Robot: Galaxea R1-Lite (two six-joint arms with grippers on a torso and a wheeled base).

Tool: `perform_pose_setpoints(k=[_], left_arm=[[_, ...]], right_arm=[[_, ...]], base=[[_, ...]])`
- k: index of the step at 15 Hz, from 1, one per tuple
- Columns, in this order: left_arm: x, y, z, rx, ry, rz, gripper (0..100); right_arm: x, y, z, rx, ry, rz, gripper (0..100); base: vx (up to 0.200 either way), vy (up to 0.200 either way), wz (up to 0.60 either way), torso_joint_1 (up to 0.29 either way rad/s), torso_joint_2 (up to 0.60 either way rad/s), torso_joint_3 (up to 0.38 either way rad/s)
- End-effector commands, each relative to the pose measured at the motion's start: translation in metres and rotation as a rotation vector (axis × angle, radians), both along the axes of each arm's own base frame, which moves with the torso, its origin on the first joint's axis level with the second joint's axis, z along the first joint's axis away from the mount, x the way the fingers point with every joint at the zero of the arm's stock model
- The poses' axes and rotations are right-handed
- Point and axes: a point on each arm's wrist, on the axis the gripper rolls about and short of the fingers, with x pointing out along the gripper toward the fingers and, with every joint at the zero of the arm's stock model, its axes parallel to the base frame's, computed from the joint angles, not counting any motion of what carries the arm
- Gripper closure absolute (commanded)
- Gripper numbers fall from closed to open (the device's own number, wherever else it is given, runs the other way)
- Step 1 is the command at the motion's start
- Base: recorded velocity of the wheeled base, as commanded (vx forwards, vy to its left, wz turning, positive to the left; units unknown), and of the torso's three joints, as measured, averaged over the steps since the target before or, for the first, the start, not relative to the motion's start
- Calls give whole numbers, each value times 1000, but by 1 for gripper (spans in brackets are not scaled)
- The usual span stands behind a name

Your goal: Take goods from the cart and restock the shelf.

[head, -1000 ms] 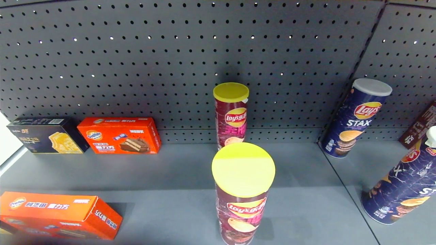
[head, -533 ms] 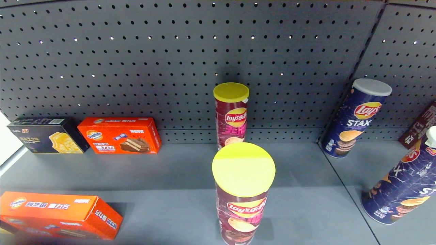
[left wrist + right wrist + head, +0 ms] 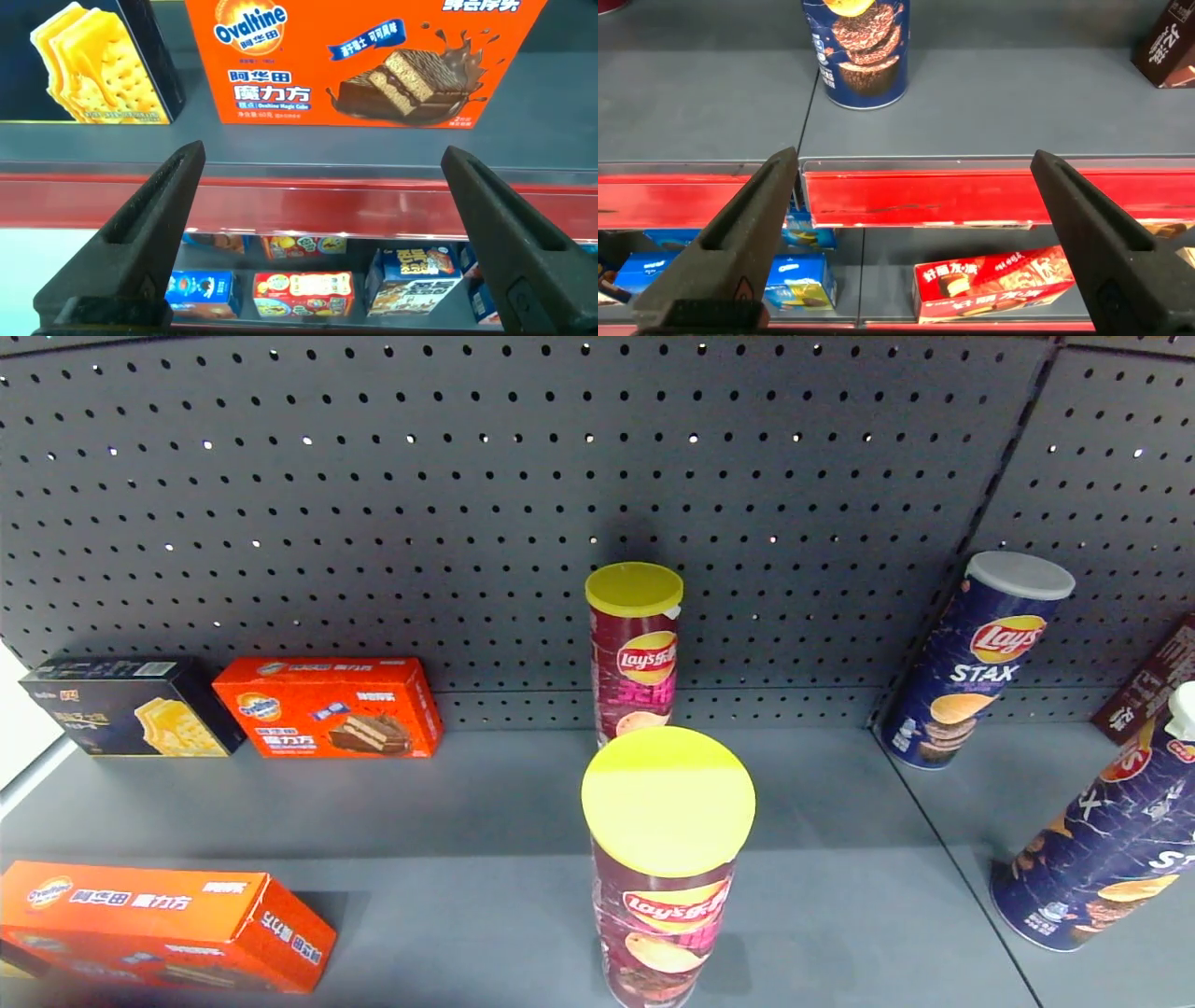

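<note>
Orange box (image 3: 355, 56) stands on grey shelf (image 3: 93, 145), beyond and between left gripper (image 3: 322, 154) fingers (image 3: 149, 233), which are spread and empty. Blue can (image 3: 861, 56) is beyond right gripper (image 3: 914, 157), its fingers spread and empty too. Red shelf edge (image 3: 915, 196) runs across between the fingers, boxed goods (image 3: 299, 294) below.

Matte black, finely grained plastic throughout. Long tapering wedges for fingers (image 3: 149, 233) on the left gripper (image 3: 322, 157), one with a recessed groove (image 3: 140, 224). Same on the right gripper (image 3: 915, 157), plus a small embossed triangle (image 3: 743, 285).
</note>
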Motion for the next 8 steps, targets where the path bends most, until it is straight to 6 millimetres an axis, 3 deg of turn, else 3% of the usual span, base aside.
perform_pose_setpoints(k=[1,8], left_arm=[[0,0,0,-1,-1,1,0],[0,0,0,-1,1,1,0]], right_arm=[[0,0,0,0,2,1,0],[0,0,0,0,0,1,0]], base=[[0,0,0,0,0,0],[0,0,0,0,0,0]])
